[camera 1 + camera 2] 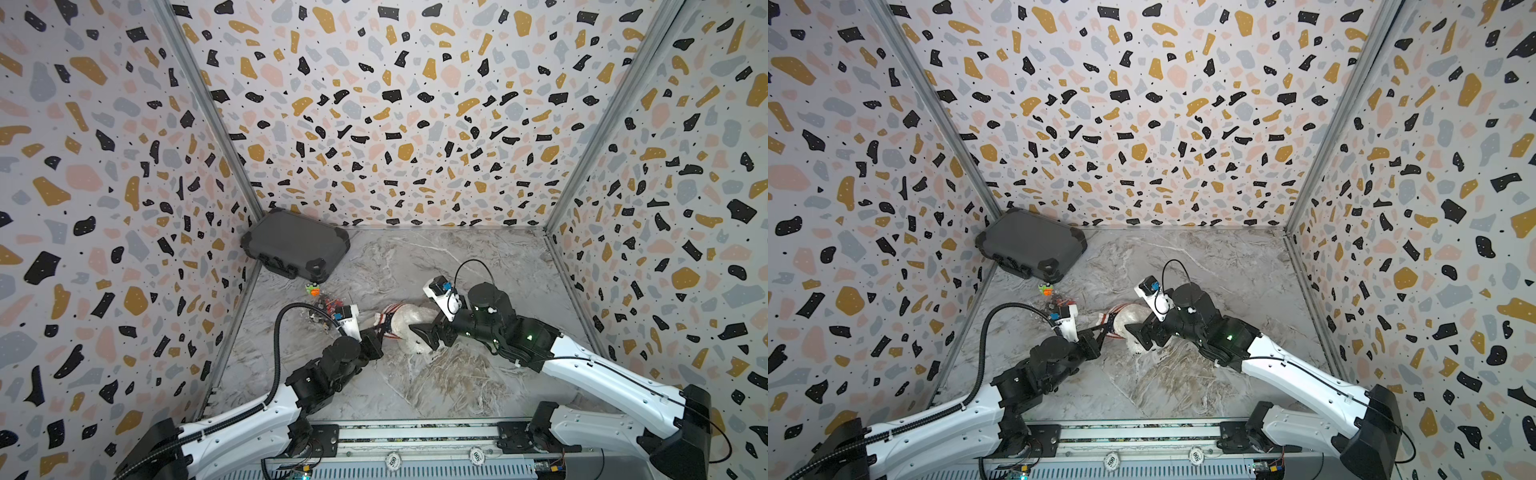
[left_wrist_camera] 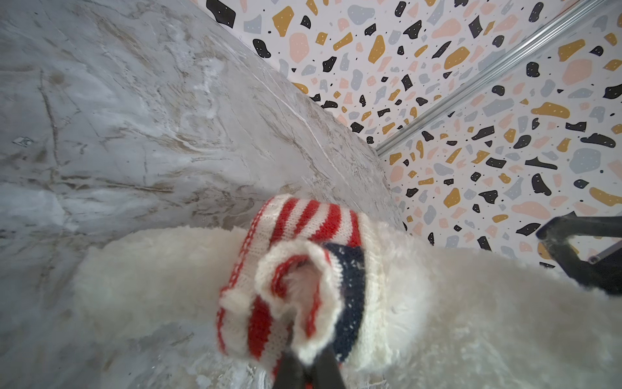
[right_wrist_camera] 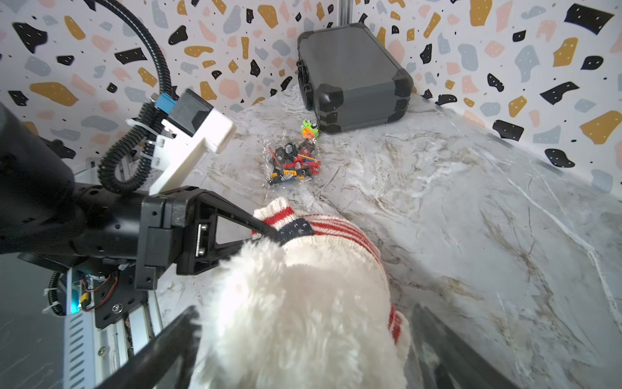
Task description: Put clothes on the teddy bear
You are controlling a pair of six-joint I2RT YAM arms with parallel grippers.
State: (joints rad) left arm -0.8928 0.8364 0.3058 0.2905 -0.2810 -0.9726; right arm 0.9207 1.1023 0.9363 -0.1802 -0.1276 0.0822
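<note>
Both top views look steeply down from high overhead onto the whole bench [image 1: 457, 386], while each wrist camera looks from close range at the teddy bear [image 2: 488, 320], which all four share.

Marble table [image 1: 478, 374], teddy bear [image 1: 409, 322], grey case [image 1: 293, 245], bagged bricks [image 3: 294, 163], toy car [image 3: 309, 128]

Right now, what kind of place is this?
Likely a robot test cell, not a home: terrazzo-print panel walls enclose a marble-look tabletop, and the left arm and right arm are mounted on a metal rail at its front edge.
</note>
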